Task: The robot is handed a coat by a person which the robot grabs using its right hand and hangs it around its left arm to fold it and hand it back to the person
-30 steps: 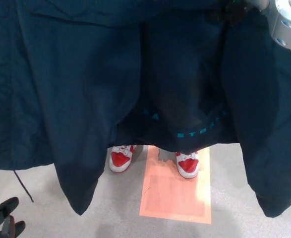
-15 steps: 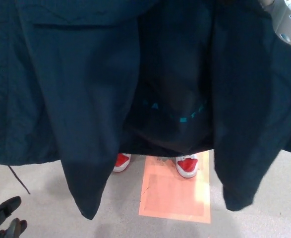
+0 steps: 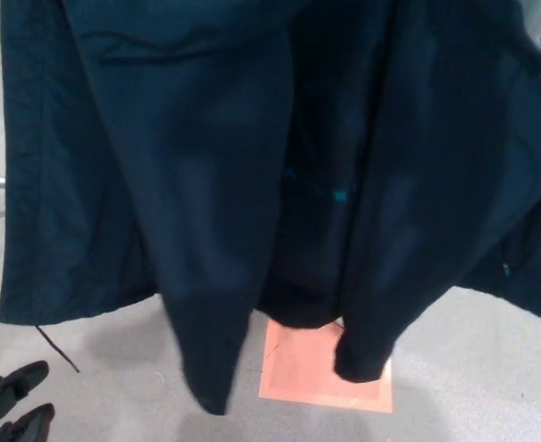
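Note:
A dark navy coat (image 3: pixel 252 166) hangs from above and fills nearly the whole head view. Two sleeves dangle from it, one ending at the lower middle (image 3: pixel 210 378) and one further right (image 3: pixel 362 350). A bit of teal lettering (image 3: pixel 340 195) shows on the inner lining. A thin cord (image 3: pixel 56 347) trails from the coat's left hem. My left hand (image 3: pixel 12 410) sits low at the bottom left corner, clear of the coat, its black fingers apart and holding nothing. My right hand is hidden or out of frame.
An orange rectangle (image 3: pixel 321 378) marks the grey floor (image 3: pixel 473 368) under the coat, partly covered by the sleeves. The coat blocks any view of the person behind it.
The coat has bunched and dropped lower in view, and its sleeves have swung toward the middle. It now hides the red and white shoes. My silver right forearm still shows in part at the top right corner.

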Tool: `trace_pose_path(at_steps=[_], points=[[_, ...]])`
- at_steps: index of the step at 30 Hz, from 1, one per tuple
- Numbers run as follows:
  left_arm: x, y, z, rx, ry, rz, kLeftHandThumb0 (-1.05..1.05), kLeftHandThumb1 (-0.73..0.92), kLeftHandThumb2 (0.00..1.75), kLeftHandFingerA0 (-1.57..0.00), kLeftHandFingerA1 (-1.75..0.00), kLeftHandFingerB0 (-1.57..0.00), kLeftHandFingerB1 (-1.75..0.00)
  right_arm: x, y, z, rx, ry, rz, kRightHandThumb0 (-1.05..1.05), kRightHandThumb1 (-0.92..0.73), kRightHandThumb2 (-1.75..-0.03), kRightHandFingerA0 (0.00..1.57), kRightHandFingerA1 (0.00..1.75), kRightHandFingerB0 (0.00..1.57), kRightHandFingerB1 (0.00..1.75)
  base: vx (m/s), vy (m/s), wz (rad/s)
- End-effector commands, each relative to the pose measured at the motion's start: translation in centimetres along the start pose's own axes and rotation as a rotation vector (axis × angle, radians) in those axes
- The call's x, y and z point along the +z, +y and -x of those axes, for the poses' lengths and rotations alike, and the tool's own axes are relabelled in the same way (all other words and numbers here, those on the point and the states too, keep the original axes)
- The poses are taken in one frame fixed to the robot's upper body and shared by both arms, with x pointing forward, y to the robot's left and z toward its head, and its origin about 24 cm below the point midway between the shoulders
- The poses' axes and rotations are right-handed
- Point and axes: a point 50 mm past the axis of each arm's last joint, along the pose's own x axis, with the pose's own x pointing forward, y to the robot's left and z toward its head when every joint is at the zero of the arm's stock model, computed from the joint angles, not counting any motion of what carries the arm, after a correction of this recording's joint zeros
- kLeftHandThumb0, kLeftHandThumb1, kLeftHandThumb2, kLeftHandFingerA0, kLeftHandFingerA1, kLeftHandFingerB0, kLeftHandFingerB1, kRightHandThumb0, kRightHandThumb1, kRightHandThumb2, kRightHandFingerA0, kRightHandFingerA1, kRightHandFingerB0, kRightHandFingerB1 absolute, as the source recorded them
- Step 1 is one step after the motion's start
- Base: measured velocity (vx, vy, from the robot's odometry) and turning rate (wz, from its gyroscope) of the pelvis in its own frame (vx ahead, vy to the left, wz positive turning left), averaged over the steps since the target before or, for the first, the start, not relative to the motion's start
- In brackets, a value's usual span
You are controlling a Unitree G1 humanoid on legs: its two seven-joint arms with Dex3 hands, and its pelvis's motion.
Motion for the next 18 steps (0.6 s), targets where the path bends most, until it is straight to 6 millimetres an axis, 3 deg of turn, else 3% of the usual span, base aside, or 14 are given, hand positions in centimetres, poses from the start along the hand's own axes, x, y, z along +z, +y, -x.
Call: trace_pose_path(at_steps=[1, 2, 3, 7, 8, 9, 10, 11, 12, 13, 14, 15, 18], points=[[1.2, 0.1, 0.2, -0.094, 0.001, 0.009, -0.75, 0.69, 1.03, -0.15, -0.48, 0.00, -0.39, 2.7, -10.4, -0.2, -0.442, -0.083, -0.035, -0.39, -0.87, -0.67, 0.78, 1.75, 0.58, 1.43, 0.00, 0.000, 0.00], [1.3, 0.1, 0.2, -0.103, -0.003, 0.001, -0.76, 0.70, 1.03, -0.11, -0.46, 0.00, -0.37, 2.8, -10.6, -0.2, -0.445, -0.085, -0.038, -0.38, -0.85, -0.67, 0.76, 1.75, 0.53, 1.44, 0.00, 0.000, 0.00], [1.5, 0.1, 0.2, -0.108, -0.012, -0.010, -0.36, 0.54, 1.10, 0.00, -0.48, 0.00, -0.48, 2.9, -11.0, -0.2, -0.449, -0.092, -0.046, -0.37, -0.86, -0.66, 0.76, 1.75, 0.53, 1.45, 0.00, 0.000, 0.00], [1.8, -0.1, 0.1, -0.117, -0.015, -0.026, -0.36, 0.52, 1.09, 0.00, -0.47, 0.00, -0.48, 3.2, -11.6, -0.2, -0.456, -0.101, -0.064, -0.39, -0.84, -0.68, 0.79, 1.74, 0.60, 1.49, 0.00, 0.000, 0.00], [1.9, -0.2, 0.1, -0.132, -0.022, -0.026, -0.76, 0.73, 0.95, -0.10, -0.41, -0.08, -0.38, 3.3, -11.7, -0.2, -0.455, -0.099, -0.065, -0.39, -0.85, -0.67, 0.80, 1.74, 0.60, 1.44, 0.00, 0.000, 0.00], [2.0, -0.4, 0.2, -0.151, -0.030, -0.026, -0.76, 0.73, 0.95, -0.10, -0.41, -0.08, -0.38, 3.4, -11.8, -0.2, -0.455, -0.097, -0.067, -0.39, -0.85, -0.67, 0.80, 1.74, 0.60, 1.44, 0.00, 0.000, 0.00], [2.1, -0.6, 0.2, -0.174, -0.034, -0.032, -0.74, 0.89, 0.66, -0.17, -0.32, -0.10, -0.28, 3.5, -11.9, -0.2, -0.461, -0.097, -0.071, -0.38, -0.85, -0.66, 0.82, 1.73, 0.64, 1.42, 0.00, 0.000, 0.00], [2.2, -1.0, 0.2, -0.185, -0.034, -0.040, -0.36, 0.53, 1.10, 0.00, -0.47, 0.00, -0.48, 3.8, -12.0, -0.2, -0.479, -0.102, -0.064, -0.39, -0.84, -0.66, 0.83, 1.72, 0.62, 1.42, 0.00, 0.000, 0.00], [2.3, -1.1, 0.2, -0.189, -0.034, -0.040, -0.36, 0.53, 1.09, 0.00, -0.47, 0.00, -0.48, 4.0, -12.1, -0.2, -0.486, -0.102, -0.065, -0.40, -0.85, -0.65, 0.83, 1.71, 0.63, 1.38, 0.00, 0.000, 0.00], [2.3, -1.2, 0.3, -0.204, -0.036, -0.038, -0.78, 0.73, 0.93, -0.08, -0.40, -0.08, -0.40, 4.1, -12.1, -0.2, -0.494, -0.103, -0.066, -0.40, -0.82, -0.68, 0.83, 1.70, 0.65, 1.35, 0.00, 0.000, 0.00], [2.3, -1.4, 0.3, -0.224, -0.038, -0.037, -0.78, 0.73, 0.93, -0.08, -0.40, -0.08, -0.40, 4.3, -12.1, -0.2, -0.504, -0.103, -0.066, -0.40, -0.82, -0.68, 0.83, 1.70, 0.65, 1.35, 0.00, 0.000, 0.00], [2.4, -1.6, 0.3, -0.231, -0.036, -0.033, -0.37, 0.50, 1.08, 0.00, -0.48, 0.00, -0.48, 4.5, -12.2, -0.2, -0.521, -0.106, -0.061, -0.40, -0.82, -0.69, 0.85, 1.69, 0.68, 1.33, 0.00, 0.000, 0.00], [2.6, -2.0, 0.4, -0.283, -0.043, -0.017, -0.37, 0.50, 1.08, -0.01, -0.48, -0.01, -0.47, 5.1, -12.4, -0.2, -0.546, -0.111, -0.054, -0.40, -0.83, -0.66, 0.86, 1.74, 0.63, 1.44, 0.00, 0.000, 0.00]])
